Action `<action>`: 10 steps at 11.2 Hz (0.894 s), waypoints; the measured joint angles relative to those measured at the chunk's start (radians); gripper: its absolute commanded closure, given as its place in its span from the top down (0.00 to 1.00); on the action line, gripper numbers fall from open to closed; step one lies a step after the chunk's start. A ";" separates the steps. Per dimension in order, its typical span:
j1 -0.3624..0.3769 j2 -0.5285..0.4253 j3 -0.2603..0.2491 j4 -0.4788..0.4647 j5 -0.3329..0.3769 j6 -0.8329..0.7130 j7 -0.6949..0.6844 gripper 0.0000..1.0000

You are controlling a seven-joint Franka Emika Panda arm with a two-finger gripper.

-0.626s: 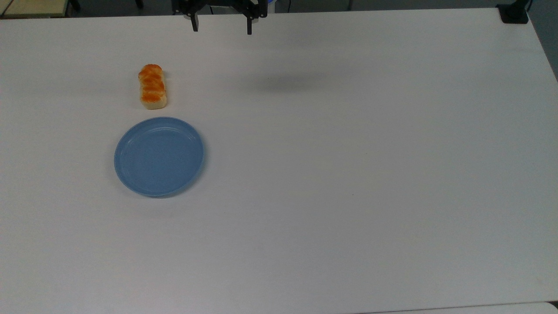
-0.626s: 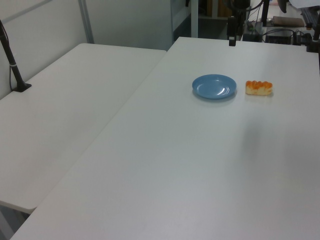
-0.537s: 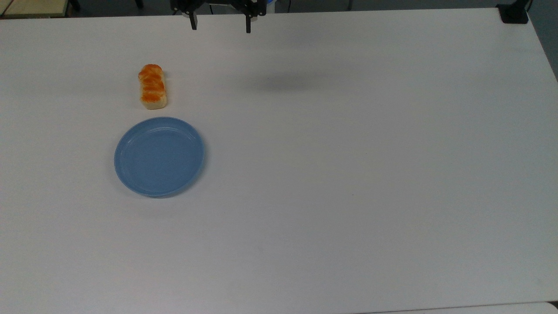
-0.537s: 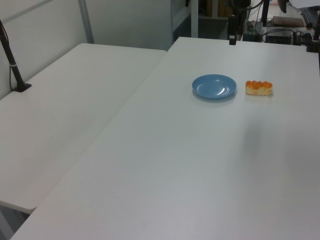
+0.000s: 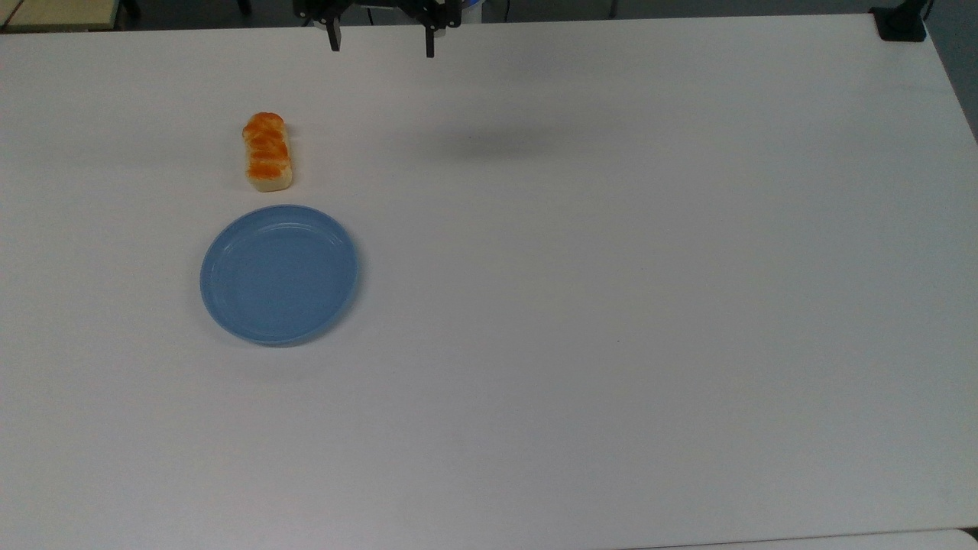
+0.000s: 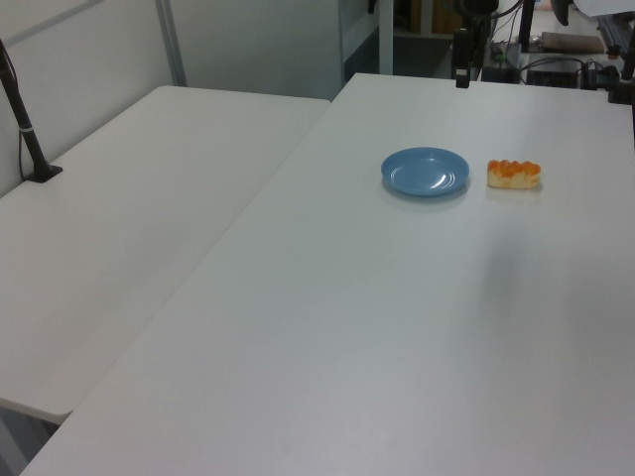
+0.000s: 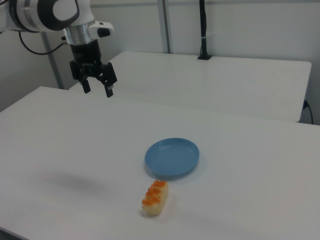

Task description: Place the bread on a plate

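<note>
The bread (image 5: 267,151) (image 6: 514,175) (image 7: 155,198), an oblong loaf with an orange-brown top and pale sides, lies on the white table just beyond the light-blue plate (image 5: 279,273) (image 6: 426,172) (image 7: 172,157), a small gap between them. The plate has nothing on it. My gripper (image 5: 380,42) (image 7: 98,90) hangs open and holding nothing, high above the table at the top view's upper edge, well to the top view's right of the bread. In the left view one dark finger (image 6: 461,70) is seen at the table's far end.
The white table (image 5: 611,305) stretches wide to the top view's right and front. A second white table (image 6: 129,218) adjoins it on the left view's left. A black post clamp (image 5: 900,23) sits at the top view's far right corner.
The gripper has drifted slightly toward the top view's upper left, staying open. Bread and plate have not moved.
</note>
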 measured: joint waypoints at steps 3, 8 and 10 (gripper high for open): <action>0.000 0.000 0.000 0.000 0.000 -0.001 0.000 1.00; -0.028 0.000 -0.002 -0.002 0.000 -0.001 -0.028 1.00; -0.084 -0.016 -0.005 -0.039 0.000 -0.001 -0.114 1.00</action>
